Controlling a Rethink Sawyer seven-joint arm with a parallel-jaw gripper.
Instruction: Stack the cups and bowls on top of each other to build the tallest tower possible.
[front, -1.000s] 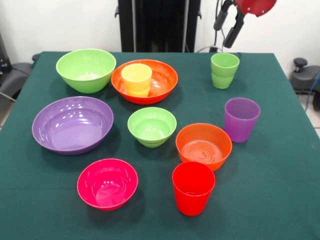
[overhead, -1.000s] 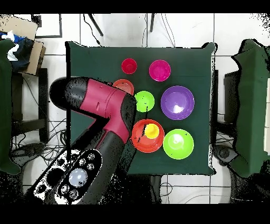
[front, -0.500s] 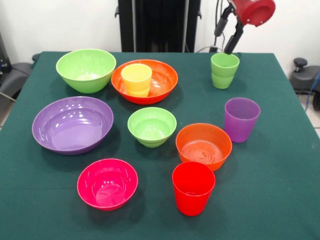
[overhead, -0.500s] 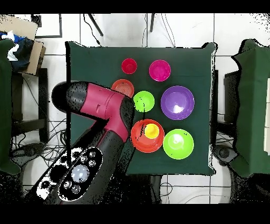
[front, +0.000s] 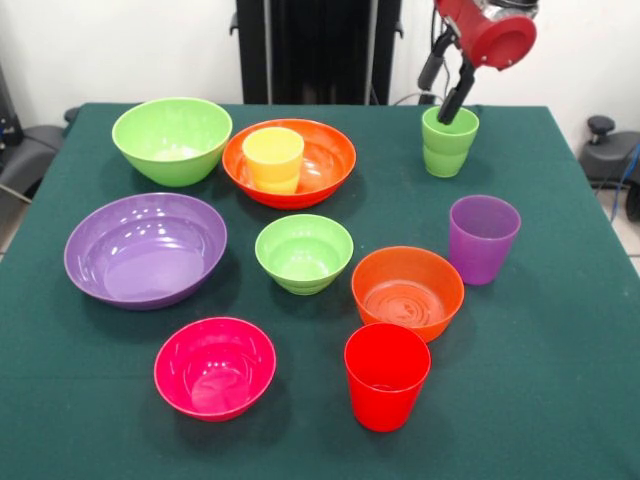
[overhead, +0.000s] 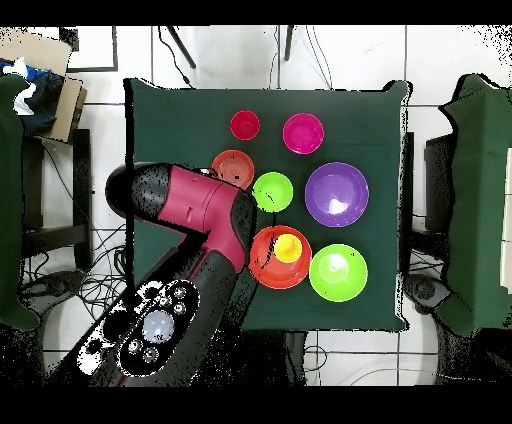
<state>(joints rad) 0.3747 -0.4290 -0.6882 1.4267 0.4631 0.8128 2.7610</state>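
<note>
Both views are bright and evenly lit. In the front view soft white highlights glint inside the large purple bowl (front: 146, 249), the magenta-pink bowl (front: 214, 366) and the small orange bowl (front: 407, 291), so the light falls from above. Shadows on the green bench (front: 540, 340) are faint and short, close under each vessel. The front view is sharp throughout, with no visible motion blur.
</note>
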